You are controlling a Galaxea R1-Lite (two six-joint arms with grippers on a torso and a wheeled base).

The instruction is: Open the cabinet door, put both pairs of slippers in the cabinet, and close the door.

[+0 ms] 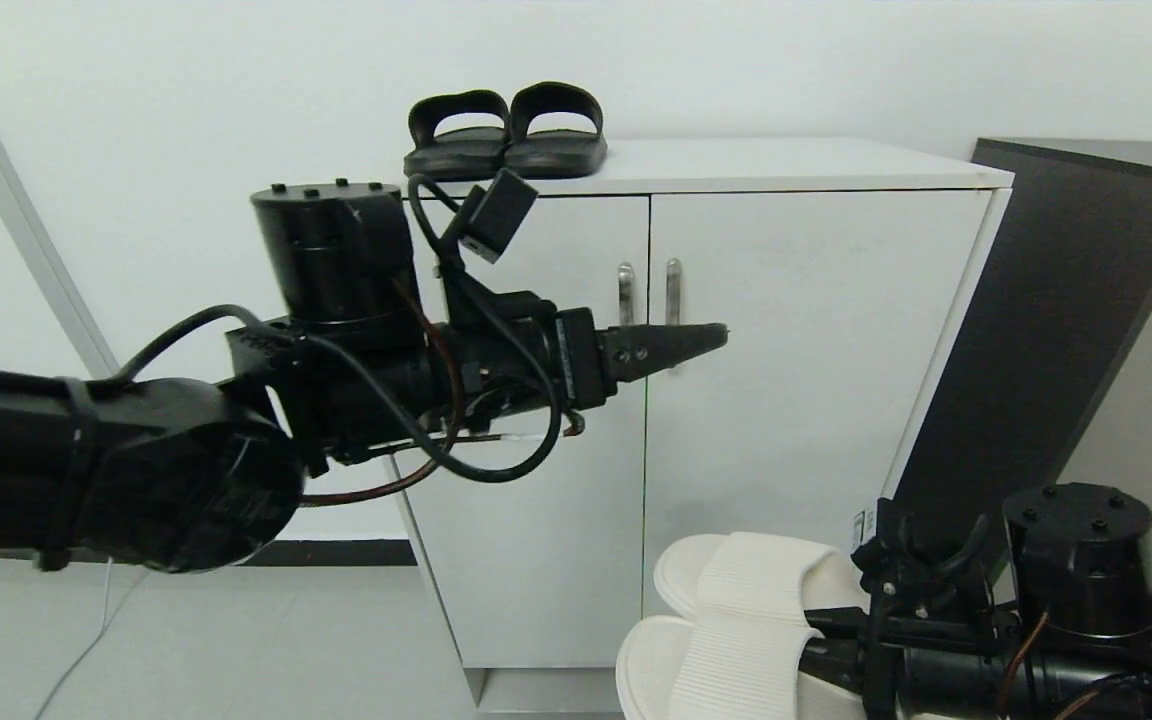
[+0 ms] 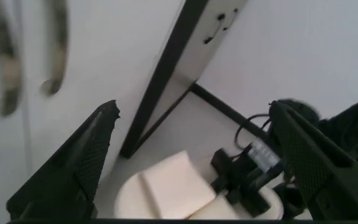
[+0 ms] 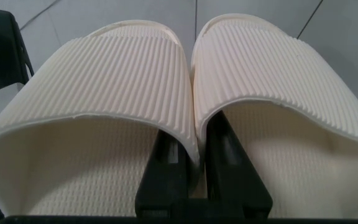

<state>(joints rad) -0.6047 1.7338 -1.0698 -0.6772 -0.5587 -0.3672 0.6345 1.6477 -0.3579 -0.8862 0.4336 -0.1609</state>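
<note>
The white cabinet (image 1: 796, 330) stands with both doors closed, and its two metal handles (image 1: 648, 292) meet at the centre seam. On its top lies a pair of black slippers (image 1: 506, 130). My left gripper (image 1: 711, 338) is held level just in front of the handles; in the left wrist view the left gripper (image 2: 194, 111) is open and empty, with the handles (image 2: 30, 62) to one side. Low at the right, my right gripper (image 3: 194, 155) is shut on a pair of white ribbed slippers (image 1: 736, 620), its fingers (image 3: 166, 168) tucked under the straps and pinching the two inner walls together.
A second cabinet with a dark side stands to the white cabinet's right. A pale wall is behind, with a grey tiled floor (image 1: 236, 640) and a thin cable to the left of the cabinet. The white slippers (image 2: 166, 186) sit below the left gripper.
</note>
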